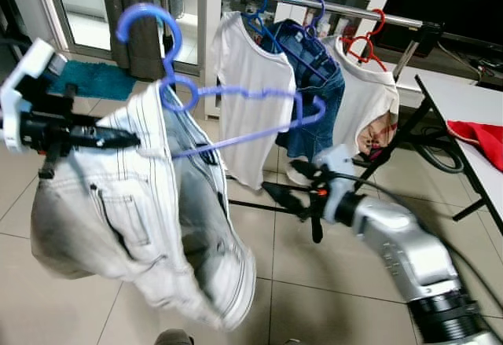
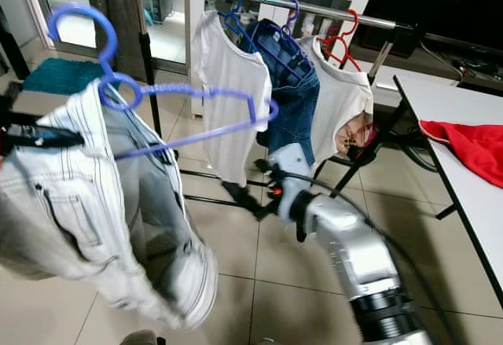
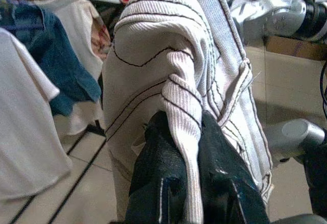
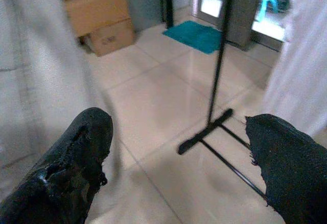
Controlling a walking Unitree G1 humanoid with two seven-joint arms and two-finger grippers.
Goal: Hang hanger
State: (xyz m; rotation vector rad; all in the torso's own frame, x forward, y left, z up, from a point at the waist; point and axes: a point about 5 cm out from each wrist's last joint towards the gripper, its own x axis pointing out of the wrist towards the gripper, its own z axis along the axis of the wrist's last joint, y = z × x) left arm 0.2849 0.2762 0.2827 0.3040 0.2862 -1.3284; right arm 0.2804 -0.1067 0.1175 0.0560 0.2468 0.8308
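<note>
Steel clothes rail: runs across the far side, left to right; it already carries a white T-shirt, a blue denim garment and a second white top on blue and red hangers.
Pale denim jeans: near left, draped over the hanger; thick, soft and probably heavy for plastic, so they look likely to sag and swing.
Blue plastic hanger: held up at near left, well short of the rail, with its hook free and pointing up. It looks light and slightly springy; the load hangs to one side, so it tilts.
Where to hold: by judgement, the neck just under the hook gives the best control, since cloth can slip on smooth plastic.
Left gripper: raised at the left, fingers clamped on a bunched fold of the jeans at the waistband, arm reaching level to the right.
Right gripper: low at centre right, reaching forward toward the rack's foot, fingers spread wide and holding nothing.
</note>
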